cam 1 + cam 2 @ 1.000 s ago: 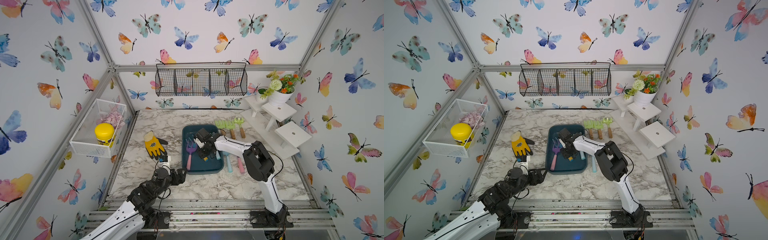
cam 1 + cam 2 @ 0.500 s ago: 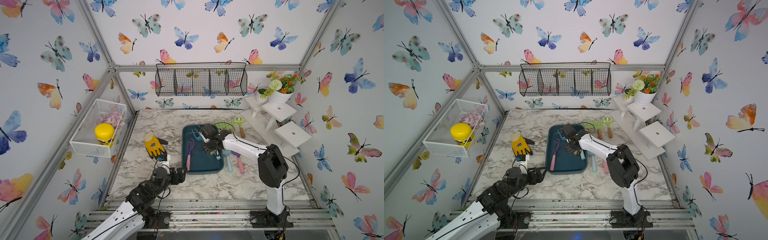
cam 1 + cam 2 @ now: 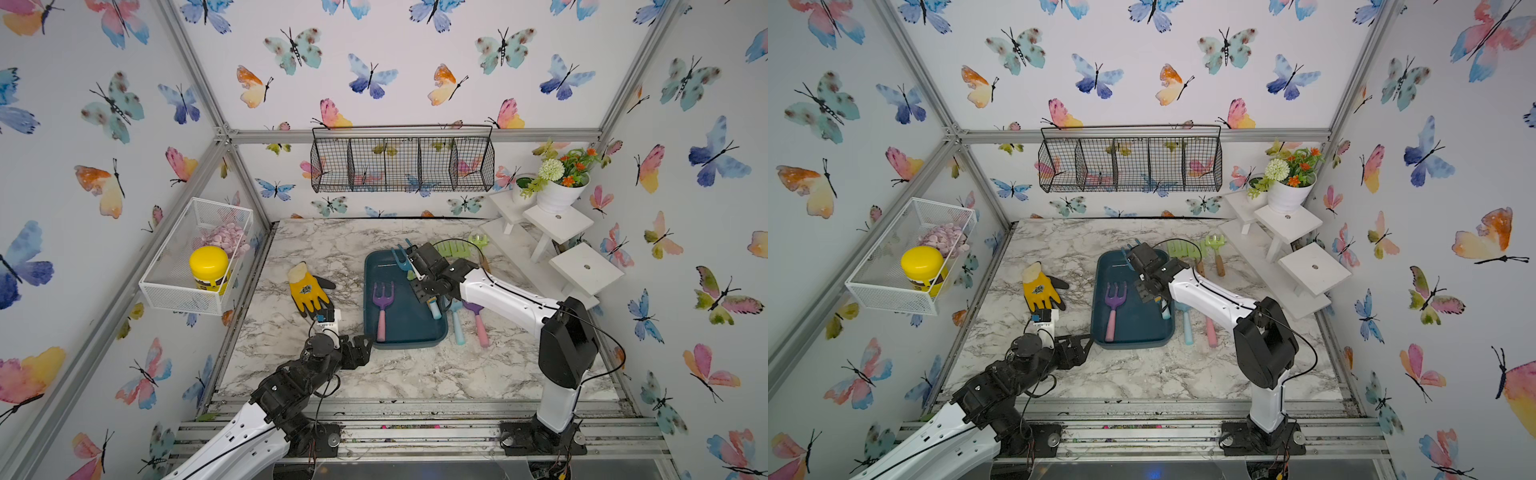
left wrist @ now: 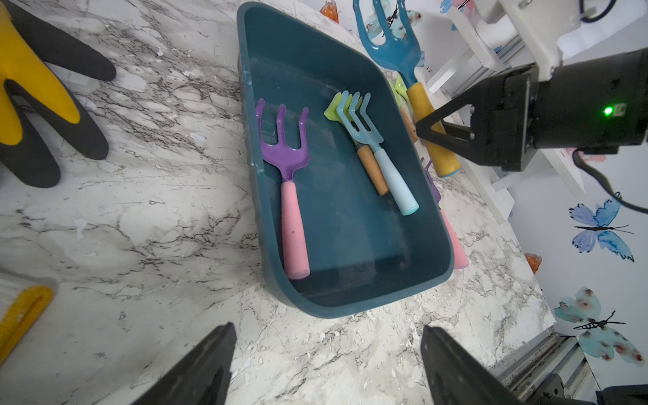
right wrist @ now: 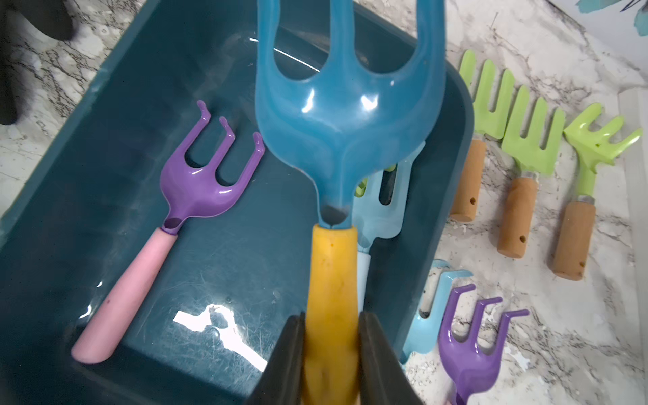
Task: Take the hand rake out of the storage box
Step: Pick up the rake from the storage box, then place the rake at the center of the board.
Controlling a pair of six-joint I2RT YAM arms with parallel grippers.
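Holding: right end effector [image 5: 331,336] clamps the yellow handle of the blue hand rake [image 5: 345,119].
Hand rake: in air over storage box [image 4: 333,305] far right part, tines toward worktop [image 4: 140,217] far edge.
Left end effector [image 4: 326,336]: wide, empty, farther away.

The left arm [image 3: 286,386] lies low at 7 o'clock of the table [image 3: 415,374]. The left gripper [image 3: 360,351] points to 3 o'clock, jaws wide apart and empty. The right arm [image 3: 505,297] stands at 5 o'clock and reaches to 10 o'clock. The right gripper [image 5: 331,336] has its jaws closed on the hand rake [image 5: 347,115].
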